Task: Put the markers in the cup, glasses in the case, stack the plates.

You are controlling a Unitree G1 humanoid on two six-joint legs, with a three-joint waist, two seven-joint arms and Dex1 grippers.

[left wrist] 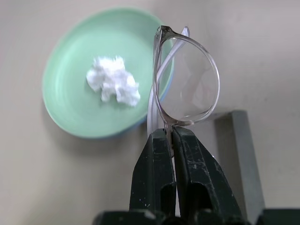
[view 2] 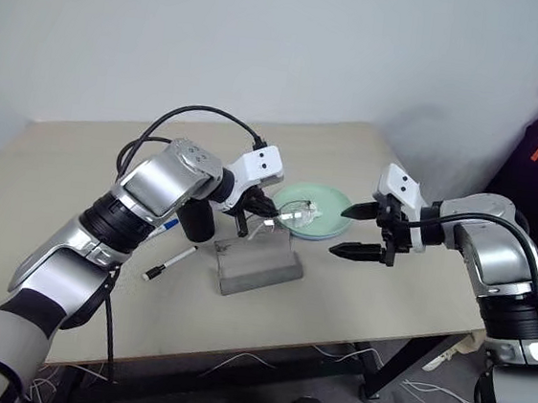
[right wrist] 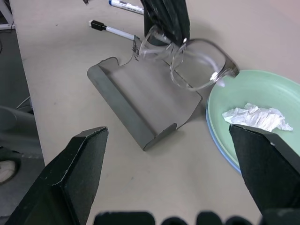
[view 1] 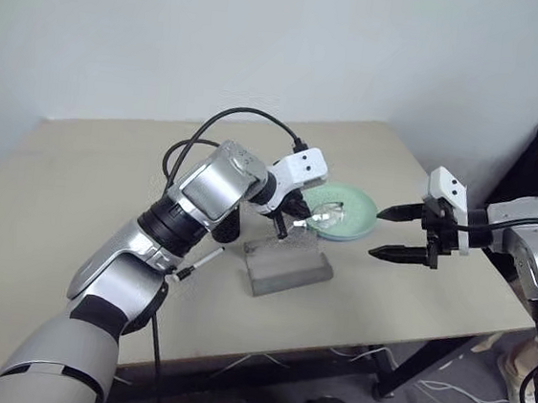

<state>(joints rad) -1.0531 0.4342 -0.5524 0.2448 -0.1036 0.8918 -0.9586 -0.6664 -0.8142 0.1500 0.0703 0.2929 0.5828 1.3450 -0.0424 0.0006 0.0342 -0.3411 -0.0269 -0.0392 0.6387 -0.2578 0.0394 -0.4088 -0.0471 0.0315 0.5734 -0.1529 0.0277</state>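
The table (view 2: 355,297) carries everything, tan and bare toward its far side. Near its middle lies the grey case (right wrist: 140,105), lid open, its hollow facing up. Just beside it, toward the robot's right, sit the plates (right wrist: 262,93), the mint green one stacked on the light blue one, whose edge peeps out beneath. A crumpled white tissue (left wrist: 114,80) lies in the green plate.

The black cup (view 2: 199,221) stands upright on the far left side of the case, partly hidden by the left arm. The blue-capped marker (right wrist: 125,5) lies on the table by the cup, and the black-capped marker (view 2: 168,262) lies a little nearer the robot, left of the case.

The right gripper (view 2: 358,232) hangs above the table right of the plates, fingers spread wide, touching nothing.

The left gripper (left wrist: 172,140) has its fingers pressed together on the glasses (left wrist: 187,79), pinching the clear frame at the bridge. The glasses hang in the air above the case's far edge, near the plates, touching neither.
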